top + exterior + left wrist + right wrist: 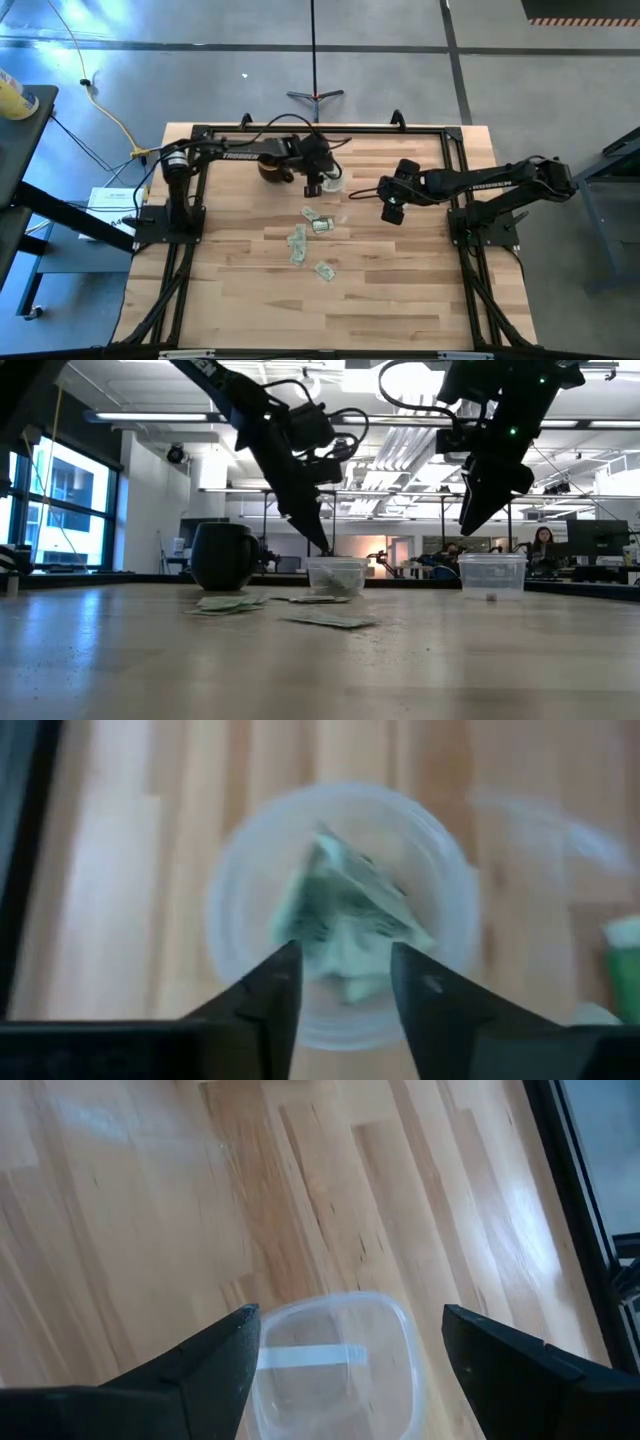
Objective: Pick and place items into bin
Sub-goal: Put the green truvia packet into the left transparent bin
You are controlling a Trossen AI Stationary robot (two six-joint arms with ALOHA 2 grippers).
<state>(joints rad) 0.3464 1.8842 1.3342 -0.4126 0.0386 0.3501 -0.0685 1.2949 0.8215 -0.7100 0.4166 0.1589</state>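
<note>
The bin [240, 850], a round clear bowl, stands at the table's far middle with crumpled pale-green slips [345, 920] inside it. My left gripper [345, 975] hangs open just above the bowl [337, 575], fingers pointing down [326, 547]. Several more slips [310, 235] lie flat on the wood nearer the table's middle [320, 618]. My right gripper [350, 1340] is wide open, raised above a clear plastic cup [335, 1365] right of the bowl [492, 573].
A dark-looking mug [225, 555] stands on the table just left of the bowl, under my left arm [270, 168]. A black frame [200, 130] runs along the table's edges. Bare wood lies toward the near edge [330, 310].
</note>
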